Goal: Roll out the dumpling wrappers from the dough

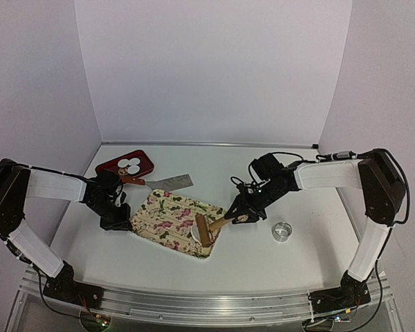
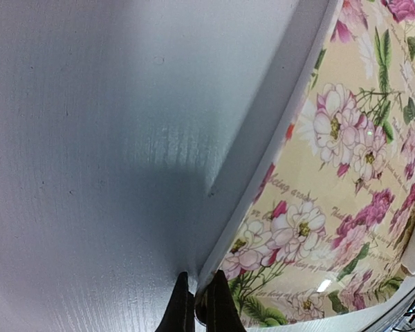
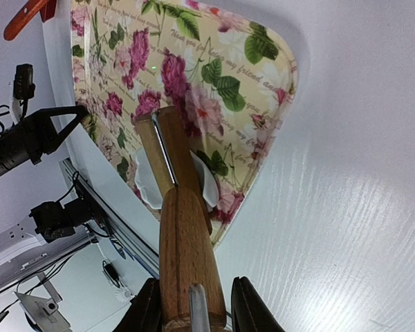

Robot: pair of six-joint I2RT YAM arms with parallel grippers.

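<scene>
Nearest the arm bases, the dough [image 3: 146, 188] lies as a small white patch at the 5 o'clock corner of the tray [image 1: 162, 207]. The roller [image 3: 171, 149] has its head right on top of the dough, hiding the middle of it. The roller is a T-shaped wooden tool: in the top view its handle runs from 2 o'clock down to 8 o'clock, with the short drum set crosswise at the low end. The right claw [image 1: 236, 213] grips the upper end of the handle, its 2 fingers [image 3: 146, 308] set narrow against the wood on either side. So the dough lies at 8 o'clock from this claw, at the far end of the handle and straight along the tool's axis. By my reading, the coming stroke should push and pull along that 2-to-8 line, keeping the drum square over the dough. Level with the dough, out at 3 o'clock, a metal ring [image 1: 282, 231] stands on the table [image 1: 263, 256], apart from the tray. The left claw [image 2: 199, 310] is at the tray's 9 o'clock corner, fingers nearly together and seemingly nipping the rim. The dough is across the whole tray from it, toward 4 o'clock, so the right arm is plainly the nearer. Farther back a scraper [image 1: 173, 182] lies just past the tray. Farthest, at 11 o'clock, a red plate [image 1: 145, 163] carries a few round wrappers [image 1: 129, 166].
</scene>
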